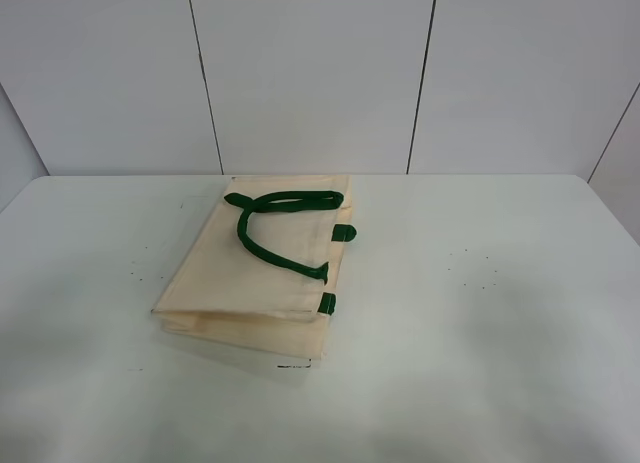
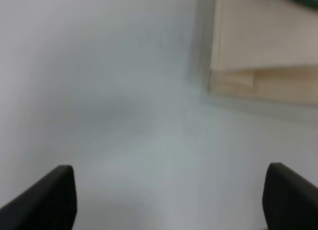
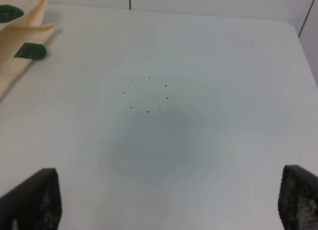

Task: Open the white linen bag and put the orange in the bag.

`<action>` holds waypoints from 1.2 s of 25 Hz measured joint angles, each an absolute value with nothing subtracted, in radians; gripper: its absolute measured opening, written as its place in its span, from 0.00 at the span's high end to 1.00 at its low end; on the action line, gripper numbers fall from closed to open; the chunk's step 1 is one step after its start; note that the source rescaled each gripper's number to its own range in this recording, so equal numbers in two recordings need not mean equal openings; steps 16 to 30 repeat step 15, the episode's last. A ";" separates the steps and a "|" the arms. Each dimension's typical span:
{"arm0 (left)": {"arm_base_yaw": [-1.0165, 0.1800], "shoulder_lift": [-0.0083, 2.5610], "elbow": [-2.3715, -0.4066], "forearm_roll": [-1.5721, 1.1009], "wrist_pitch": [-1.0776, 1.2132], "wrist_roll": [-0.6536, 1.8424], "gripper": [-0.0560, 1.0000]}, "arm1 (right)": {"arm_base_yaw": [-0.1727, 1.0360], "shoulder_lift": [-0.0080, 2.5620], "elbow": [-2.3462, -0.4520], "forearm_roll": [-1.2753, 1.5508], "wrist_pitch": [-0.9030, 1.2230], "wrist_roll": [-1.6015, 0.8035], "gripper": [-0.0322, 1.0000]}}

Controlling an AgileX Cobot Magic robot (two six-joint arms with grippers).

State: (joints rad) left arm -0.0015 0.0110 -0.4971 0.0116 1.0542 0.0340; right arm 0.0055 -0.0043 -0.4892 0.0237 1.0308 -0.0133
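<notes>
Bag [image 1: 262, 273] flat on counter [image 1: 480, 313], green handles [image 1: 275, 228] on top. Left pincer [image 2: 169, 200] apart — near bag corner. Right pincer [image 3: 169, 200] apart — over bare counter.

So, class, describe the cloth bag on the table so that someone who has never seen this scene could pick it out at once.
Start from the wide white table in front of the panelled wall. A little left of its centre lies the white linen bag, a flat, folded rectangle of cream cloth. Its dark green strap handles, looped across the top face, set it apart; nothing else in view is coloured.
</notes>
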 joint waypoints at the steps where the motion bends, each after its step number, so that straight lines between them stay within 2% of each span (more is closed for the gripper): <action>1: -0.001 -0.001 -0.497 0.012 1.054 0.035 0.07 | 0.006 -0.004 -0.489 0.024 1.031 -0.013 0.00; 30: -0.001 -0.003 -0.497 0.011 1.055 0.036 0.07 | 0.006 -0.004 -0.489 0.024 1.031 -0.013 0.00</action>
